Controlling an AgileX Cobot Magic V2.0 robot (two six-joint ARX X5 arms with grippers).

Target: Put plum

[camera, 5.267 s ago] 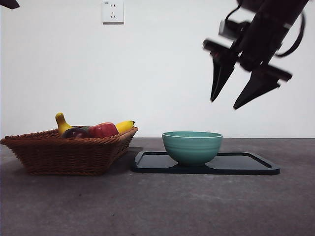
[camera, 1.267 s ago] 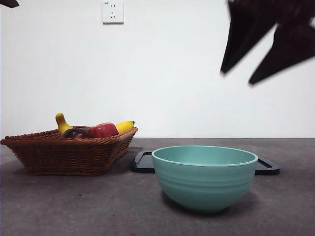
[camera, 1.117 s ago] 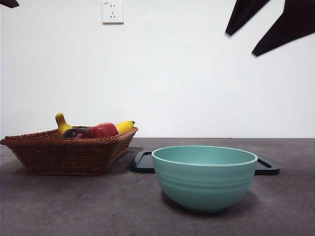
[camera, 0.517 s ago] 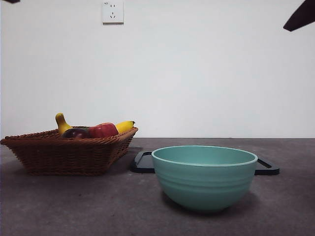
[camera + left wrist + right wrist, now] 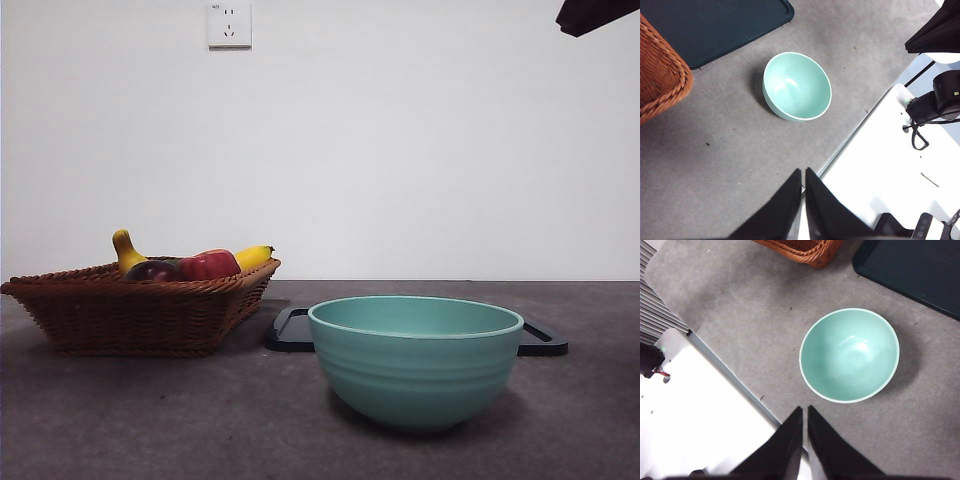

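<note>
The dark maroon plum [image 5: 152, 270] lies in the wicker basket [image 5: 140, 310] at the left in the front view, beside a red apple [image 5: 210, 264] and a banana [image 5: 253, 256]. A green bowl [image 5: 416, 360] stands empty on the table near the front; it also shows in the left wrist view [image 5: 797, 86] and the right wrist view [image 5: 849, 355]. My left gripper [image 5: 803, 175] is shut, empty, high above the table's edge. My right gripper [image 5: 804, 412] is shut, empty, high above the bowl's near side; only a dark tip [image 5: 595, 14] of it shows at the front view's top right corner.
A dark tray [image 5: 290, 330] lies behind the bowl, also in the left wrist view [image 5: 715, 25] and the right wrist view [image 5: 910, 270]. A basket corner shows in both wrist views [image 5: 660, 75] [image 5: 805, 250]. A white bench [image 5: 880, 170] borders the grey table.
The bowl has been set down off the tray, near the front. The right arm has risen and drawn back to the top right corner. The dark tip at the top left has left the view.
</note>
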